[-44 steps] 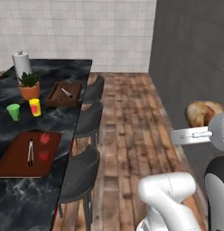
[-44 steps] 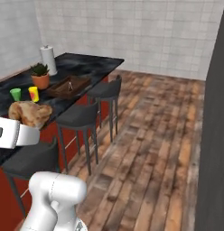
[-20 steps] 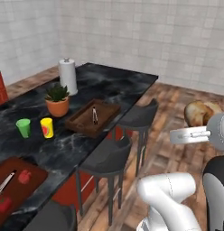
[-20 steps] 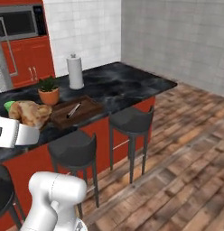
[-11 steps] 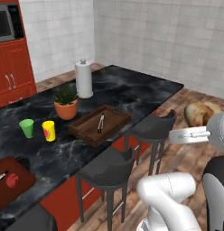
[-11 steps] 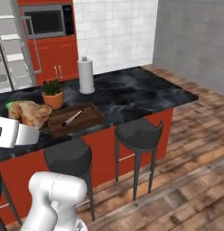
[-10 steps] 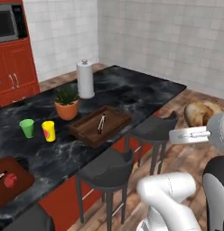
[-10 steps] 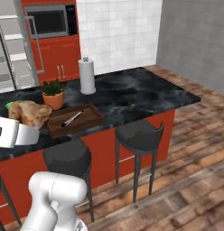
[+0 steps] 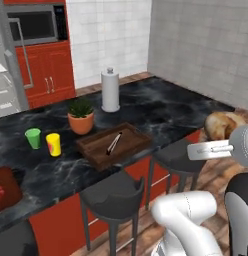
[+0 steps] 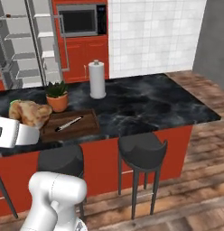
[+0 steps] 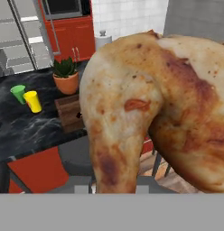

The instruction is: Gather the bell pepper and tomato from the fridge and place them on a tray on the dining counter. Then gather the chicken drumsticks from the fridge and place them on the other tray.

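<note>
Drumstick [image 11: 145,103] beside counter edge [image 9: 161,145]

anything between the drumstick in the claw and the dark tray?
Nothing visible blocks it. The claw holds the chicken drumstick off the counter's edge, above the stools. The dark tray sits near that edge; the plant pot stands behind it. A slim utensil lies inside the tray.

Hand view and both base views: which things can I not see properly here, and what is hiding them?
- Gripper fingertips: hand view, covered by the chicken drumsticks.
- The dark tray: hand view, partly behind the drumsticks.
- Reddish-brown tray: left base view, cut by the left edge.
- Thin utensil in the dark tray: too small to identify.
</note>
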